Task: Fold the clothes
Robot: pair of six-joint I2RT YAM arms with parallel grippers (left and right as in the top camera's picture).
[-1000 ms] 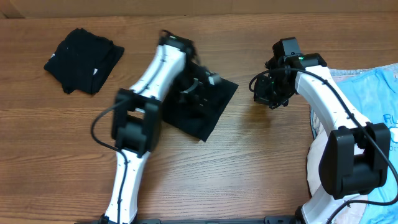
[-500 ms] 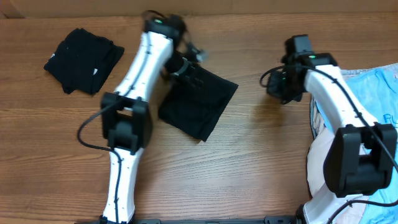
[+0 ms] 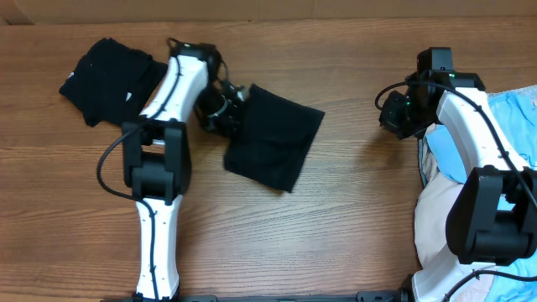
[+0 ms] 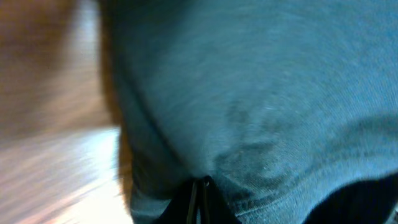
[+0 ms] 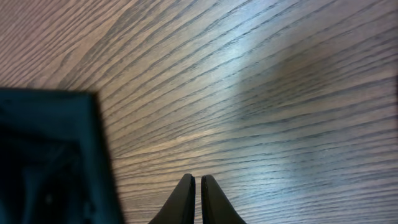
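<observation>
A folded black garment (image 3: 275,134) lies on the wooden table (image 3: 352,210) at centre. My left gripper (image 3: 220,113) is at its left edge. In the left wrist view dark cloth (image 4: 261,93) fills the frame and the fingers (image 4: 200,200) are shut and empty. A second folded black garment (image 3: 109,80) lies at the far left. My right gripper (image 3: 401,117) hovers over bare wood to the right of the centre garment; its fingers (image 5: 198,200) are shut and empty. A dark cloth edge (image 5: 50,162) shows at the lower left of the right wrist view.
A light blue garment (image 3: 512,126) and a white cloth (image 3: 440,222) lie in a pile at the table's right edge, under the right arm.
My left arm has swung left, its gripper going from over the garment's middle to its left edge, and the garment has shifted slightly. My right gripper has drawn back to the right.
</observation>
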